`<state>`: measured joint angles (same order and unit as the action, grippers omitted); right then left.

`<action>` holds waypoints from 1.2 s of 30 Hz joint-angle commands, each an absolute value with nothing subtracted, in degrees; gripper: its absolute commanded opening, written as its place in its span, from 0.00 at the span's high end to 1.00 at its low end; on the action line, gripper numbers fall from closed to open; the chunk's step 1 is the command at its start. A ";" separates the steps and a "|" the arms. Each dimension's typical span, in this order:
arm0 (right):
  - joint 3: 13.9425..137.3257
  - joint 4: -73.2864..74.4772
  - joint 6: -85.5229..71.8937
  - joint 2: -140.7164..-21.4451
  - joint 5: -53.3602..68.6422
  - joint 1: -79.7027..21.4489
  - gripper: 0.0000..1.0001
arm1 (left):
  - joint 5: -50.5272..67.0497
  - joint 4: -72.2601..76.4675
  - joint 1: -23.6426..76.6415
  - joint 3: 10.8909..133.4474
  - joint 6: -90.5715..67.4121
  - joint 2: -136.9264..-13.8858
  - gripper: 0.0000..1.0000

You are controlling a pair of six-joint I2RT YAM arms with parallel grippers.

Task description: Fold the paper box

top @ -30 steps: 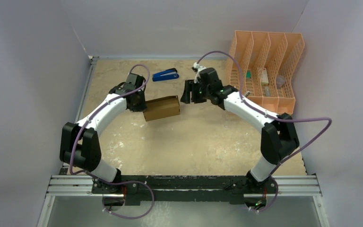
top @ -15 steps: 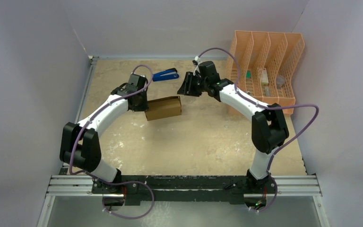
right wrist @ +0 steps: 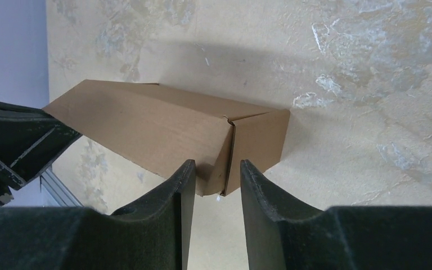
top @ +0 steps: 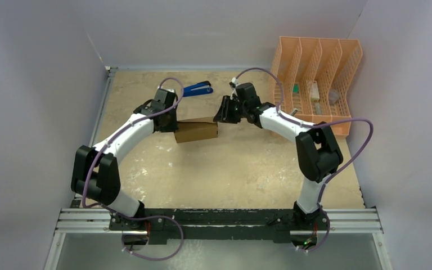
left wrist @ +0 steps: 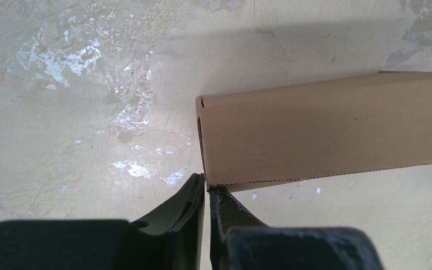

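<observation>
step: closing the paper box (top: 197, 130) ends | left gripper (left wrist: 206, 184): jaws nearly together at one corner, hold unclear | right gripper (right wrist: 217, 166): jaws apart at opposite end | next: probably press that end flap in squarely

table (top: 230, 169): mottled beige | on it: paper box (top: 197, 131), blue stapler (top: 197, 89), orange organizer (top: 284, 62)

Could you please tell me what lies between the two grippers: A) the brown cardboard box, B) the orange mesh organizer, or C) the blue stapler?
A: the paper box has the left gripper at one end and the right gripper at the other.
</observation>
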<state>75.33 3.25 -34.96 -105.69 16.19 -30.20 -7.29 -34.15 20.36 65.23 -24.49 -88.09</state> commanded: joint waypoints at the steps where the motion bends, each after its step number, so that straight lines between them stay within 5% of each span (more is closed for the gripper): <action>1: 71.25 2.78 -32.13 -103.24 14.27 -30.93 0.64 | -4.52 -34.17 21.09 63.41 -25.97 -88.48 0.88; 7: 70.77 2.82 -31.02 -103.21 13.71 -30.87 0.64 | -0.38 -32.89 20.56 63.72 -27.86 -83.96 0.68; 18: 71.97 3.20 -29.70 -104.48 12.82 -30.90 0.64 | 8.03 -32.94 13.00 64.76 -34.42 -72.80 0.48; 36: 71.23 2.53 -29.35 -104.39 12.81 -31.02 0.65 | 13.79 -21.55 8.02 59.22 -42.19 -83.85 0.63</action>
